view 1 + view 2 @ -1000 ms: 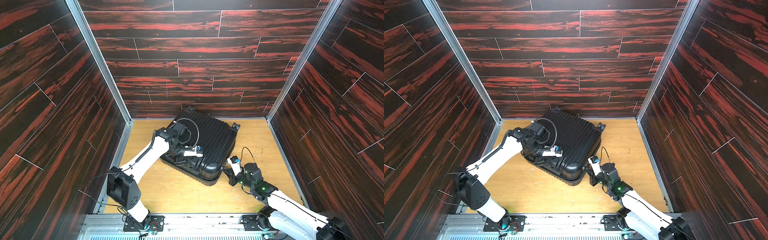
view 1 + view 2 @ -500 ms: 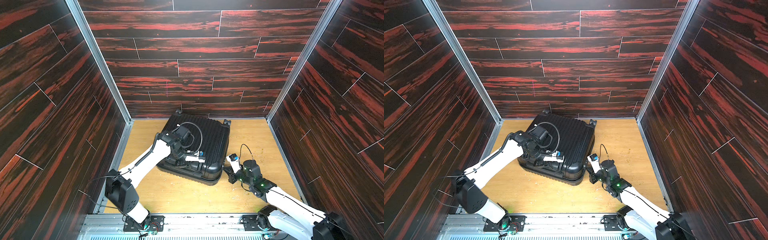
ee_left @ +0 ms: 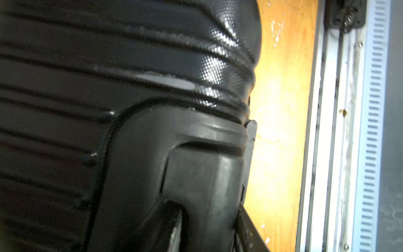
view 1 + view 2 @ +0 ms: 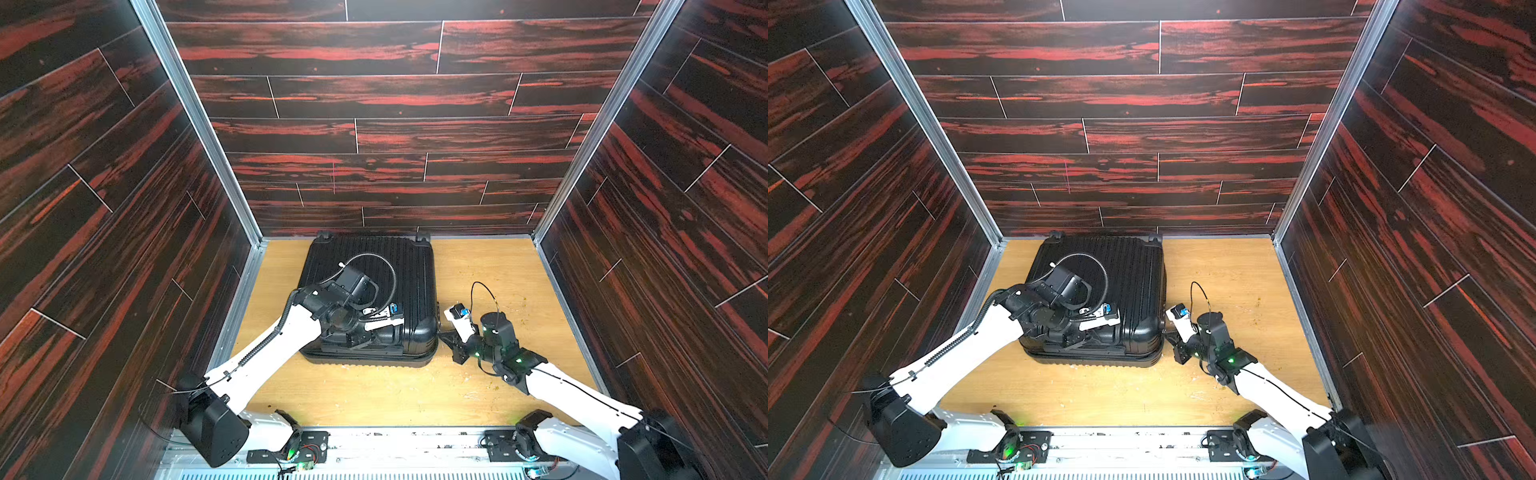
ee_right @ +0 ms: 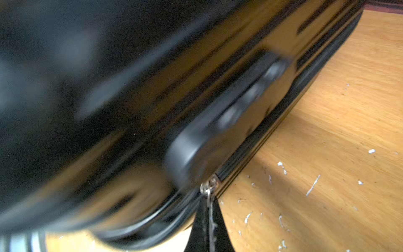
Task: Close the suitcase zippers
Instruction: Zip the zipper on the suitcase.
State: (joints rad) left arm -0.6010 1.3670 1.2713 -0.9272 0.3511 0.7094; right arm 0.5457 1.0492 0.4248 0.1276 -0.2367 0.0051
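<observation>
Squarish black ribbed hard-shell suitcase (image 4: 415,270) lies flat on the wooden table (image 4: 374,395); left jaws clamp its moulded handle block (image 3: 196,174), right jaws pinch a silvery zipper pull (image 5: 209,185).

Both top views are bright and sharp; the right wrist view smears the suitcase (image 5: 98,87) with blur; the left wrist view bleaches the desk (image 3: 281,135).

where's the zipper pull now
In the right wrist view the zipper pull sits on the suitcase seam by its front right corner, pinched in the fingers of the right gripper.
</observation>
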